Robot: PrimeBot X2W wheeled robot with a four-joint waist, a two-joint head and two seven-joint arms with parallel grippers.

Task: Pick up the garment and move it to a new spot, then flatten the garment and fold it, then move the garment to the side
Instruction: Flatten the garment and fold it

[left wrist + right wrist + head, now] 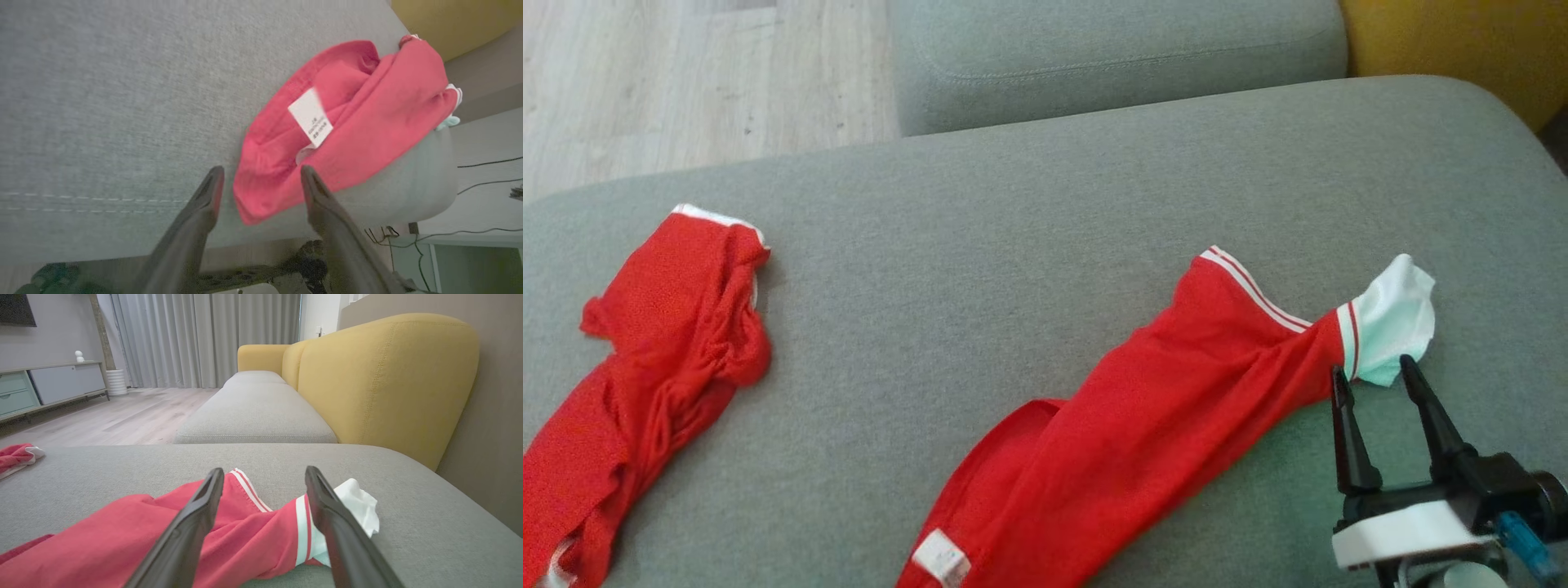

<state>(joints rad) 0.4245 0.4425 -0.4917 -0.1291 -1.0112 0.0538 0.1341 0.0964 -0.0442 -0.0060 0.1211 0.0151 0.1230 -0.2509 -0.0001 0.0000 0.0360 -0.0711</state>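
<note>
Red jersey with white-striped trim (1143, 425) lies on the grey fabric sofa seat (1045, 204); its long axis slants from the seat's near edge toward the right edge, the white sleeve end (1392, 314) pointing that way; a white sewn-in label (310, 118) sits at the near end, print too blurred to read; my left gripper (261, 171) stands spread around that hem, clamping nothing; my right gripper (1374, 371) gapes wide at the sleeve end; a second red garment (662, 343) lies near the left edge.
</note>
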